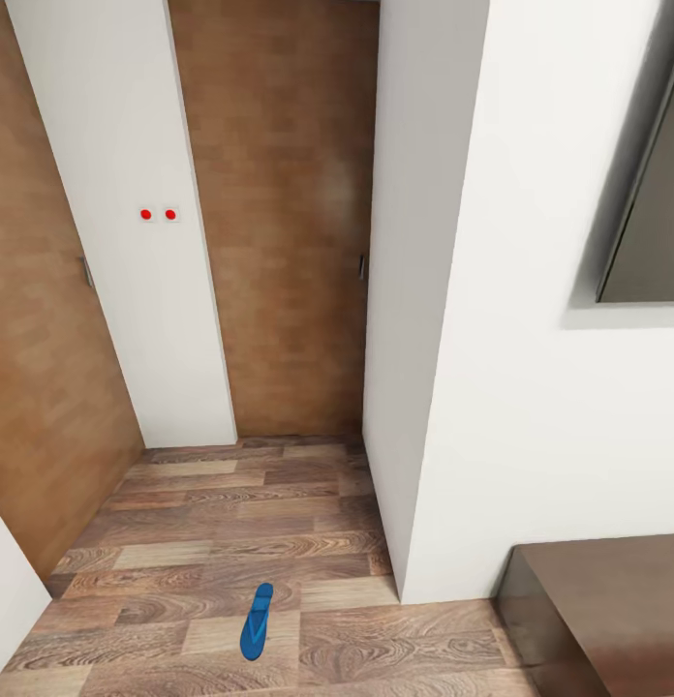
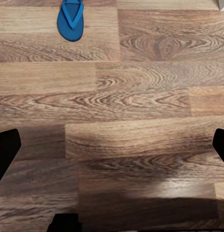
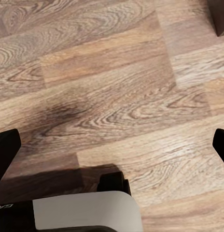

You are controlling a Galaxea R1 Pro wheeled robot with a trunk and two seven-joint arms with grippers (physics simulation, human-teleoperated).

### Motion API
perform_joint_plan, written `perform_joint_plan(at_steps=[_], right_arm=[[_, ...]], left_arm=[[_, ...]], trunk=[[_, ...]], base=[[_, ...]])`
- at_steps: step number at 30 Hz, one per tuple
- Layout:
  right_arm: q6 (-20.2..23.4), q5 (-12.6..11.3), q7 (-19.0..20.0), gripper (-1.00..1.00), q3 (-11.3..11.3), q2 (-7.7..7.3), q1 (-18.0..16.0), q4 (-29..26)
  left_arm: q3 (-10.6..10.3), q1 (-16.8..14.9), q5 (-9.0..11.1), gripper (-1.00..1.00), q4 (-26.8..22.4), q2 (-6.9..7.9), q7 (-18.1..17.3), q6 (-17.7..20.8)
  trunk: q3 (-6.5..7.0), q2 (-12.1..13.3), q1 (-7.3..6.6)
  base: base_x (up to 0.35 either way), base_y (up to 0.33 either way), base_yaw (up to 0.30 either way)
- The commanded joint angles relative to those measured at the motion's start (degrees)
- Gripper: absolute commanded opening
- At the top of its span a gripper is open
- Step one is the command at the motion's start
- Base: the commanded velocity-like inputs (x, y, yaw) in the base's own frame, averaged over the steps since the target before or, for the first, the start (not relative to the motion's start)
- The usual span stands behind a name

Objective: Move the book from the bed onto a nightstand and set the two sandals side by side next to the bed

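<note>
Doors point(image 1: 279, 223), tan wood grain, flank a white wall pier; open plank floor point(image 1: 230, 523) runs between. Sandal point(image 1: 257, 621), flat blue, lies alone mid-floor. Dark cabinet point(image 1: 608, 610) corner sits at right. Both grippers spread wide over bare planks, holding nothing.

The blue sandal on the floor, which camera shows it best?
The head view: the whole sandal lies in frame on the wood-plank floor, in front of the tan door. The left wrist view shows the sandal closer and sharper, but the picture's edge cuts it off. The right wrist view gives floor, no blue.
</note>
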Motion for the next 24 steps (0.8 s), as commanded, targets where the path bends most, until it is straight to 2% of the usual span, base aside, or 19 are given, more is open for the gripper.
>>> perform_joint_plan(at_steps=[1, 7, 16, 24], right_arm=[[-0.05, -0.58, 0.47, 1.00, -0.21, 0.01, 0.00, 0.00], [-0.05, -0.66, 0.47, 1.00, -0.24, 0.01, 0.00, 0.00], [-0.05, -0.66, 0.47, 1.00, -0.24, 0.01, -0.01, 0.04], [-0.05, -0.66, 0.47, 1.00, -0.24, 0.01, 0.01, 0.03]], left_arm=[[-0.01, -0.03, 0.07, 1.00, 0.03, -0.01, -0.01, -0.17], [-0.03, -0.03, 0.07, 1.00, 0.03, -0.01, -0.01, -0.17], [0.00, -0.03, 0.08, 1.00, 0.03, -0.01, -0.01, -0.17], [0.02, -0.03, 0.07, 1.00, 0.03, -0.01, -0.01, -0.17]], trunk=[[-0.05, -0.03, 0.00], [-0.05, -0.03, 0.00], [-0.05, -0.03, 0.00], [-0.05, -0.03, 0.00]], base=[[0.000, 0.000, 0.001], [0.124, 0.000, 0.000], [0.303, 0.009, 0.000], [0.285, 0.087, 0.000]])
